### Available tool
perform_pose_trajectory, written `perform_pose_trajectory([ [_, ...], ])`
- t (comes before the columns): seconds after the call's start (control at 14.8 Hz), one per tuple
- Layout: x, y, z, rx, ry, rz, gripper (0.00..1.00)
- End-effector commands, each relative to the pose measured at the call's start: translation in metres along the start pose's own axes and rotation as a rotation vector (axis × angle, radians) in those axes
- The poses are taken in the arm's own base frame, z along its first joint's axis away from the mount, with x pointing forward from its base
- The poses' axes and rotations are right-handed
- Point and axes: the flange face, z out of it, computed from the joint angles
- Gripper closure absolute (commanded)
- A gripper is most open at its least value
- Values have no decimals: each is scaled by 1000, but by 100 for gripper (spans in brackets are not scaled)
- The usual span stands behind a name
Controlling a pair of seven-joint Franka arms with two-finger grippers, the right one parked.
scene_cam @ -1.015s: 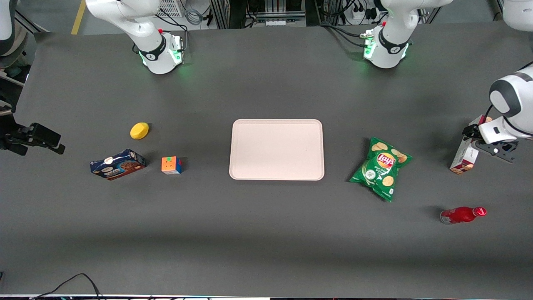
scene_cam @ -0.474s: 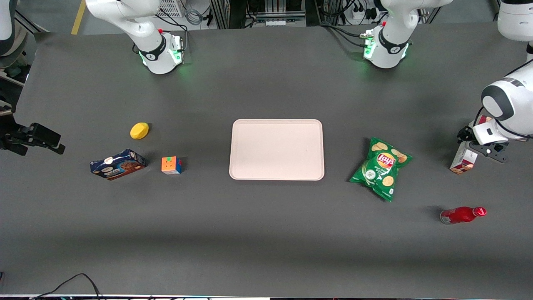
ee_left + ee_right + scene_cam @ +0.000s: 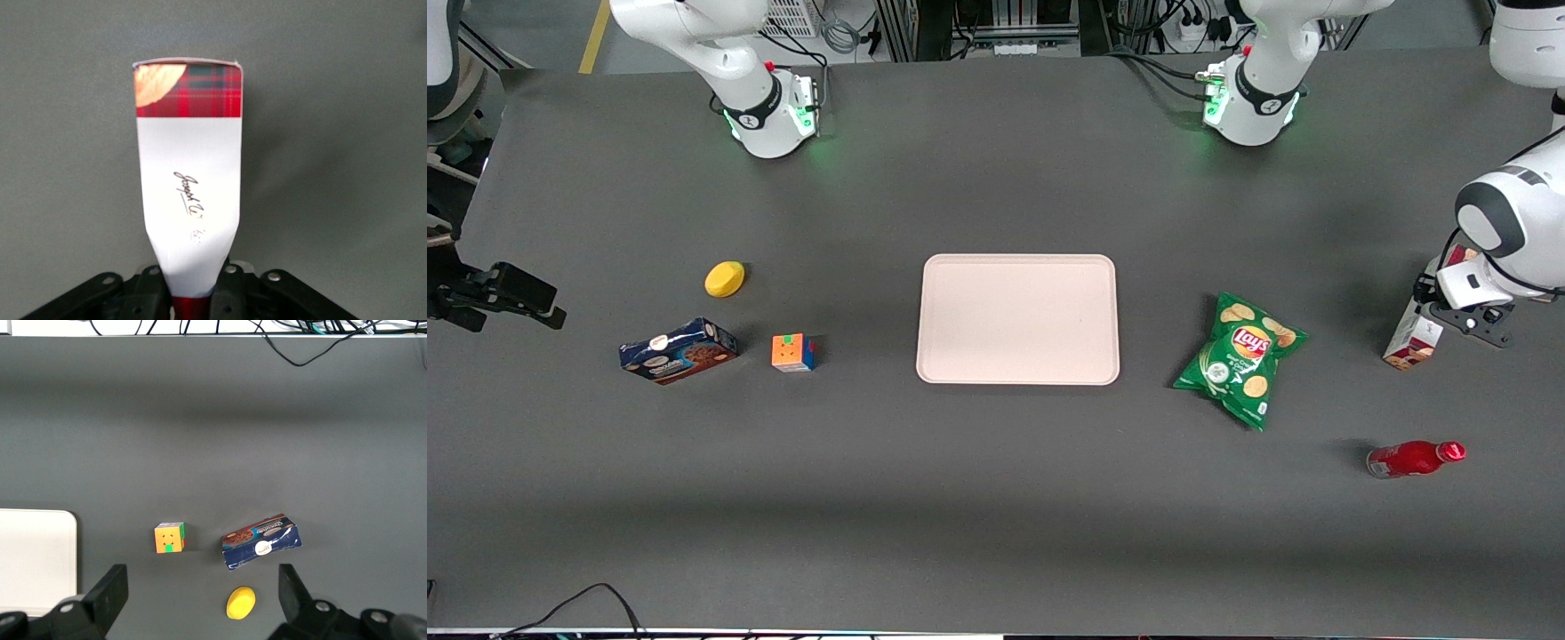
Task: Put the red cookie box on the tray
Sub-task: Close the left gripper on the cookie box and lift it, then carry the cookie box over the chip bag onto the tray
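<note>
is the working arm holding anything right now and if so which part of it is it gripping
Yes: the gripper is shut on the red cookie box, pinching it across its middle, at the working arm's end of the table.

The red cookie box (image 3: pixel 190 187) carries a dark red and green plaid band, a white panel with black script, and a golden cookie picture. The tray (image 3: pixel 1017 318) is pale pink-beige. The table (image 3: pixel 996 498) is dark grey. The chip bag (image 3: pixel 1240 358) is green, the bottle (image 3: pixel 1414 459) red, the claw (image 3: pixel 193 293) black.

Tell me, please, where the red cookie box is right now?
The red cookie box is at the working arm's end of the table, gripped in the hand, past the chips bag from the tray.
</note>
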Motion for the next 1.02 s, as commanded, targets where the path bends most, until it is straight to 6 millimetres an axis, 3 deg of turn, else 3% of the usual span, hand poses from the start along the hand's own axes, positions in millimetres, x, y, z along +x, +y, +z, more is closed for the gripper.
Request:
perform_pose_trajectory([
  [0.0,19,-5,-19,-57,-3,-47,100],
  [0.27,74,-2,-82,-143,-31,-72,100],
  [0.54,133,30,-168,-152,-11,-142,100],
  [0.74,168,74,-217,-142,11,-218,100],
  [0.95,210,158,-254,-165,-48,-385,97],
])
